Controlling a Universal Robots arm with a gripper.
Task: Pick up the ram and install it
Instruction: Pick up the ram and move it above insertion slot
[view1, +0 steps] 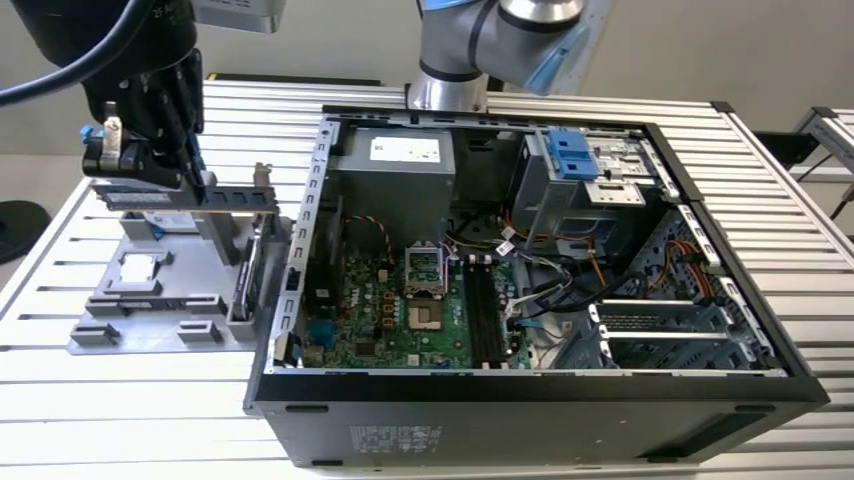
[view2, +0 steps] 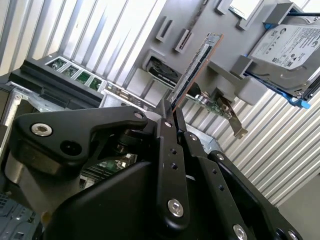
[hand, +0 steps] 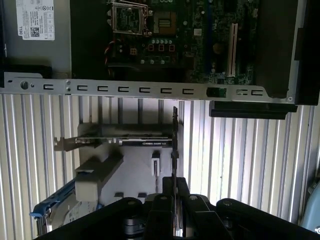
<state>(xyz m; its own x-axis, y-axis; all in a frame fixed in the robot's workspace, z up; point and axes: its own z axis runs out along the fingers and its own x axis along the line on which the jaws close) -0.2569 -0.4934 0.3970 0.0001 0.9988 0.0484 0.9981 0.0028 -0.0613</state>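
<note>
Fingers (view2: 167, 150) clamped on the ram (view2: 195, 67), held above grey tray (view1: 134, 310) — clear of open case (view1: 534, 388) edge

The ram (view1: 140, 196) is being gripped by its flat faces between the fingers of the gripper (view2: 170, 114). It is a long, thin, dark board with a bluish label face. In the exterior view it is lying level, on edge, above the grey holder (view1: 100, 335), on the exterior view's left of the open case (view1: 534, 390). In both wrist views it is showing edge-on, as a narrow strip reaching out past the fingertips.
</note>
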